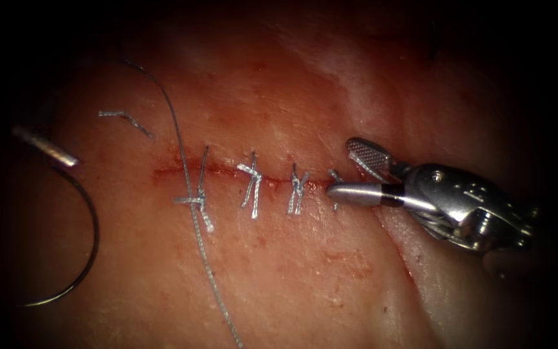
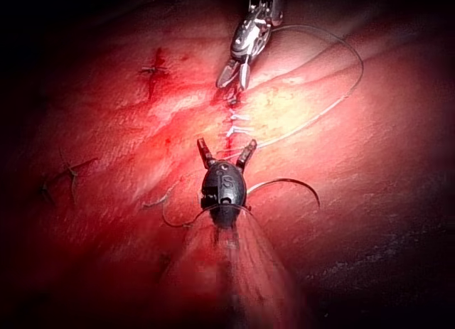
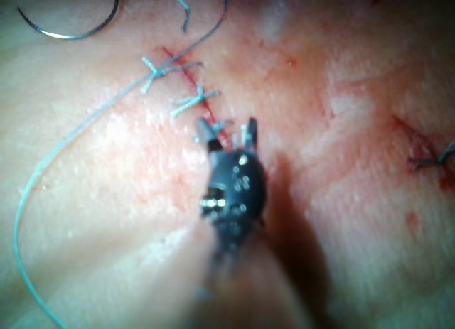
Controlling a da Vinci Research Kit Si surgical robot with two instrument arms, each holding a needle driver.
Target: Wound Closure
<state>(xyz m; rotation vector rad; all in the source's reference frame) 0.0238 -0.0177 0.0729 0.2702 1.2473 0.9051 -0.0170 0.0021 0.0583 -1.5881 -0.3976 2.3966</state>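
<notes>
**Both claws open and empty; needle lies loose at left edge of tissue**

The right claw (image 1: 350,173) stands open at the right end of the cut (image 1: 182,172), its lower jaw lying along the cut line just beside the last stitch; it holds nothing. The left claw (image 2: 226,153) is also open and empty, hovering over the tissue (image 1: 279,284) short of the stitches.

Four stitches (image 1: 252,187) cross the cut. The needle (image 1: 79,258) lies free on the tissue surface, well to the left of the cut, not driven in. The thread (image 1: 205,258) runs from beyond the cut loosely over the leftmost stitch towards the tissue's near edge. A cut end (image 1: 124,117) rests apart, above the cut's left end.
</notes>
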